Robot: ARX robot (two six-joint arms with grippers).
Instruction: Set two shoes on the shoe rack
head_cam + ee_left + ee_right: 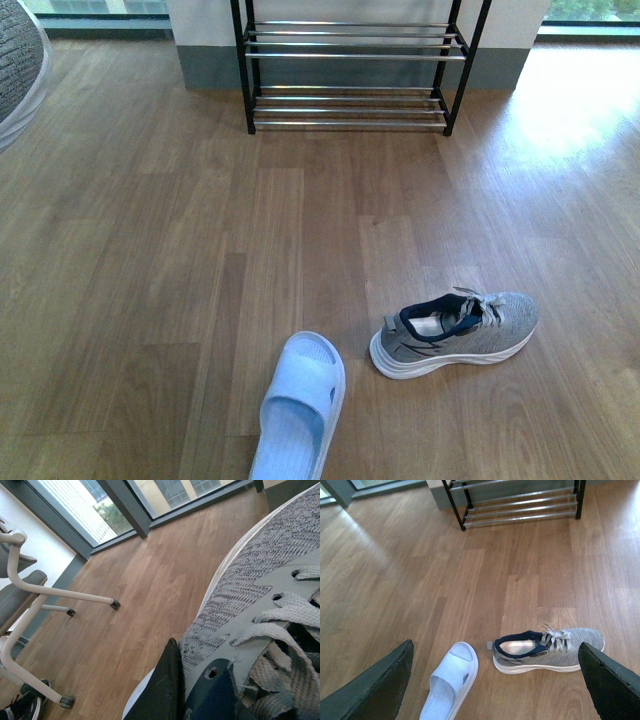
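Note:
One grey sneaker (pixel 460 335) with a white sole and dark collar lies on its sole on the wood floor, right of centre, its toe pointing right. It also shows in the right wrist view as the same sneaker (pixel 547 652). My right gripper (pixel 492 687) hangs open above it, fingers wide apart and holding nothing. The other grey sneaker (pixel 260 580) fills the left wrist view, with my left gripper (pixel 187 695) shut on its upper by the laces. A part of this sneaker (pixel 15 50) shows at the front view's top left corner. The shoe rack (pixel 350 60) stands at the far wall; only its two lower bar shelves show.
A pale blue slipper (pixel 300 405) lies on the floor left of the loose sneaker. A white-framed chair on castors (pixel 30 595) and a black shoe (pixel 20 707) sit near floor-length windows in the left wrist view. Bare floor stretches between the shoes and the rack.

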